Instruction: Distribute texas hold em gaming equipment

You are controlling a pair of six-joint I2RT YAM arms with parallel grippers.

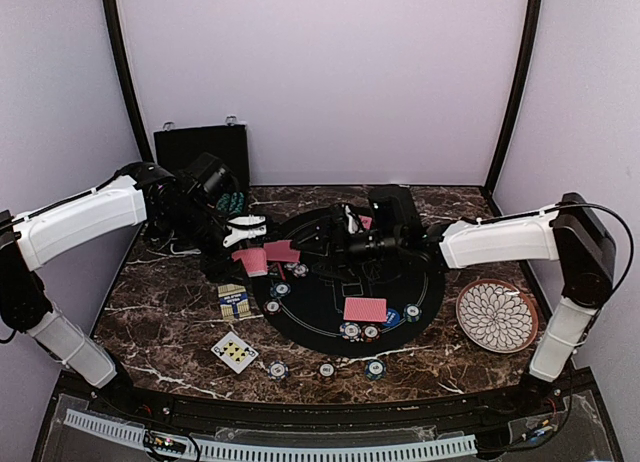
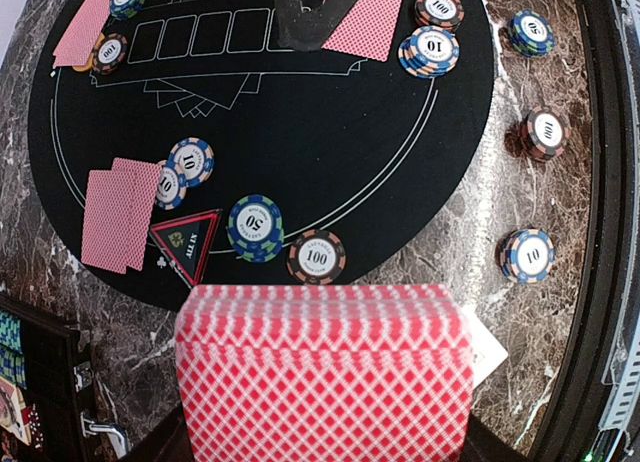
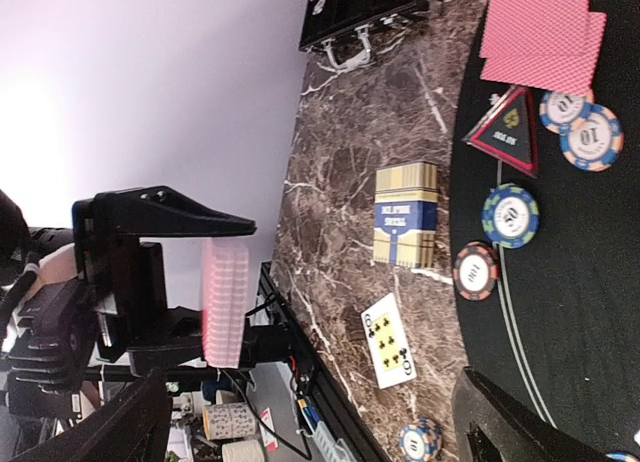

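Playing cards (image 2: 325, 382), a red-backed stack, sit clamped in the left hand (image 3: 232, 287). The right hand (image 3: 310, 397) hangs spread apart above the counter (image 1: 160, 312).

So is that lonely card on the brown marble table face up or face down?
Face up. The white playing card shows dark club symbols, while the red-patterned cards on the black round mat show only their backs.

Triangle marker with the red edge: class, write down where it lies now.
In the left wrist view the triangle marker lies at the black mat's edge on the robot's left, between two face-down red-backed cards and a blue 50 chip.
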